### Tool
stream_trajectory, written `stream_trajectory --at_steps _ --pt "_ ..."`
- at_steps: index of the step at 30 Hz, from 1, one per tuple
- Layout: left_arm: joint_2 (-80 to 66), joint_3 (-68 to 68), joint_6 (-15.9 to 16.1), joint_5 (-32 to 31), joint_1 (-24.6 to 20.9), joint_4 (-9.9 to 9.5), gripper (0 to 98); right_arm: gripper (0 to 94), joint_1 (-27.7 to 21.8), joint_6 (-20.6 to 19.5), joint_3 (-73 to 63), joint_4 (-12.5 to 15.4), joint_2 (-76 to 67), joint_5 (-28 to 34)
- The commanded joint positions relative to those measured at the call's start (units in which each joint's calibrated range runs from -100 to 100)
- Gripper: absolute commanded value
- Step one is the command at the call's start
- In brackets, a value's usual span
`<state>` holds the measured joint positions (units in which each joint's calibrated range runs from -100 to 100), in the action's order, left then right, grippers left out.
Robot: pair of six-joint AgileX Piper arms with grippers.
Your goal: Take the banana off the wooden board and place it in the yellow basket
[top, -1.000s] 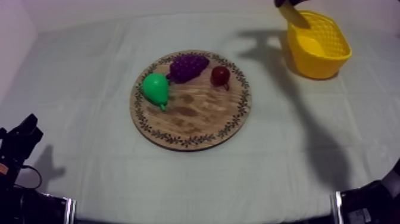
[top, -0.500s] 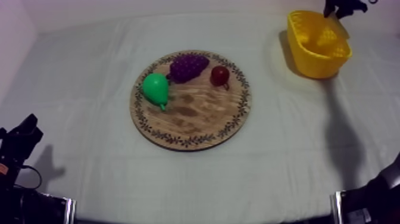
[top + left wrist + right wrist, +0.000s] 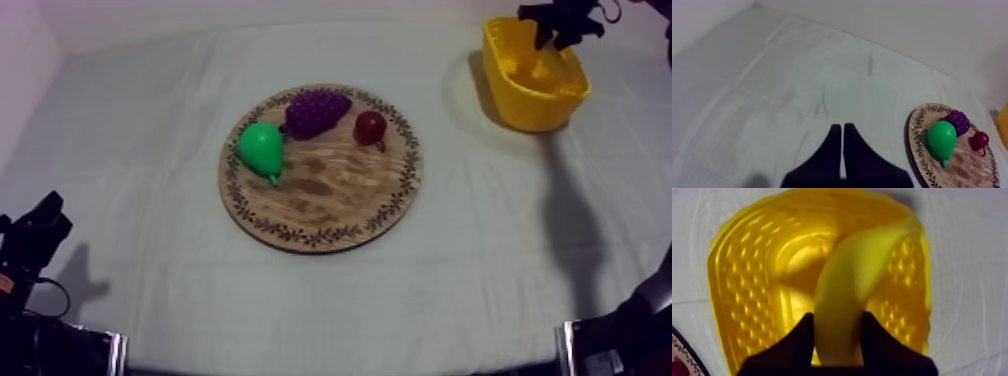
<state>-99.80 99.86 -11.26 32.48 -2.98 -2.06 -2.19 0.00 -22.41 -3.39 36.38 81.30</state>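
Observation:
The yellow banana (image 3: 852,283) hangs between the black fingers (image 3: 799,343) of my right gripper (image 3: 839,338), which is shut on it. It points down into the yellow basket (image 3: 722,273). From above, my right gripper (image 3: 560,22) hovers over the basket (image 3: 520,100) at the far right of the table, with the banana (image 3: 544,68) inside the rim. The round wooden board (image 3: 330,200) lies mid-table. My left gripper (image 3: 35,235) rests low at the left; its fingers lie together as a narrow wedge (image 3: 843,150), shut on nothing.
On the board (image 3: 922,150) sit a green pear (image 3: 262,148), a purple bunch of grapes (image 3: 316,110) and a small red fruit (image 3: 370,126). Bare cloth stretches between the board and the basket, and around my left gripper.
My right gripper carried the banana from the basket's far left rim rightward over the basket, then brought it down inside the rim. The left arm has not moved.

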Motion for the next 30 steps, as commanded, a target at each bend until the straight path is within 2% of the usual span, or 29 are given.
stream_trajectory --at_steps 1,22,28,30 --pt "0.0 0.0 0.0 0.0 0.0 -0.01 0.1 25.2 0.3 -0.2 0.2 -0.1 0.5 -0.3" --pt "0.0 0.0 0.0 0.0 0.0 -0.01 0.1 37.8 1.1 -4.7 5.8 -2.4 1.2 -7.8" --pt "0.0 0.0 0.0 0.0 0.0 -0.01 0.1 32.3 1.5 -6.3 11.7 -4.2 -3.9 -12.8" --pt "0.0 0.0 0.0 0.0 0.0 -0.01 0.1 25.3 2.2 -7.2 15.8 -5.6 -7.0 -15.9"
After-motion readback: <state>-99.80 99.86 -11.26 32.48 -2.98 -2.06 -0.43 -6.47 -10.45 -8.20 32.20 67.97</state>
